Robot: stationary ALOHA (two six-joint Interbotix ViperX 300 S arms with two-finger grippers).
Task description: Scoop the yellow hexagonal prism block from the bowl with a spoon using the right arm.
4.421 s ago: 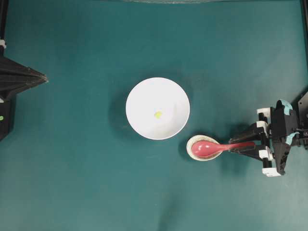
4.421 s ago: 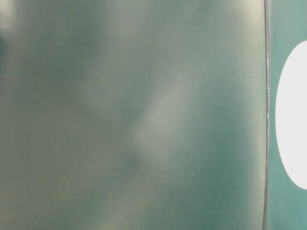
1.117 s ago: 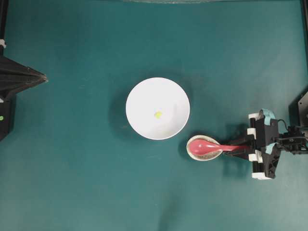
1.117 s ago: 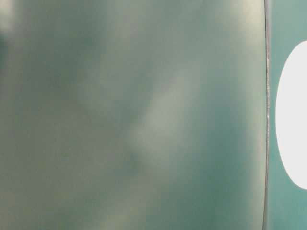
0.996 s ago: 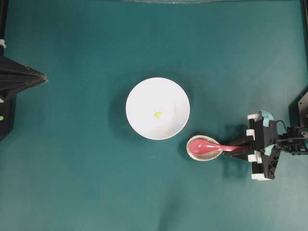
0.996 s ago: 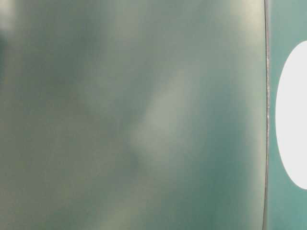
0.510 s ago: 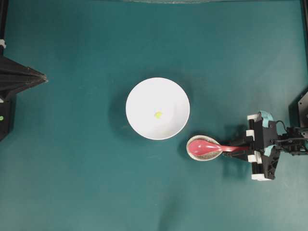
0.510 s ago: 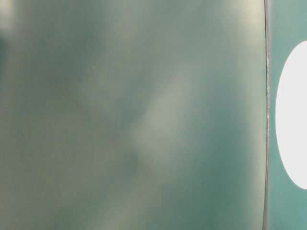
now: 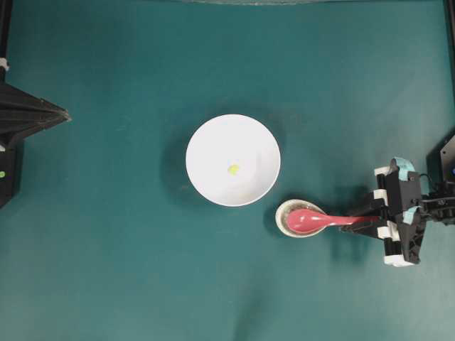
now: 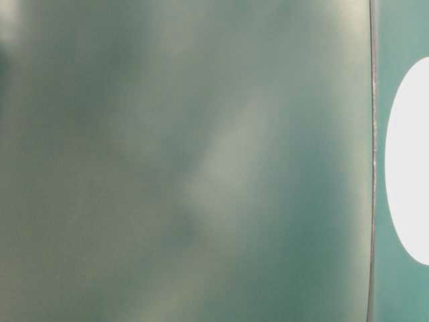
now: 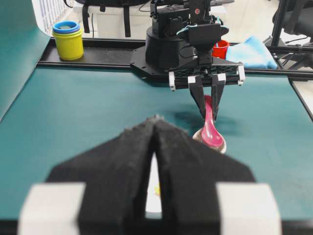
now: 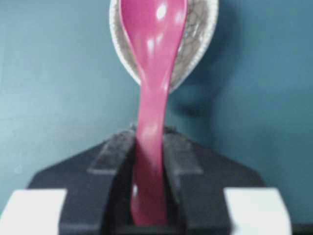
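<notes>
Right gripper (image 12: 149, 161) fingers pinch the spoon (image 12: 150, 98) handle, its scoop out ahead on the spoon rest (image 12: 195, 44), yellow block (image 9: 232, 169) sits in the bowl (image 9: 206, 142) beyond, left gripper (image 11: 154, 161) pressed together.

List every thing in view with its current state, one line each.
Spoon: handle between the right tool's fingers, scoop over the spoon rest.
Spoon rest: on the table beside the bowl.
Bowl: upright, holding the yellow block.
Right tool: closed on the spoon handle.
Left tool: shut, empty.
</notes>
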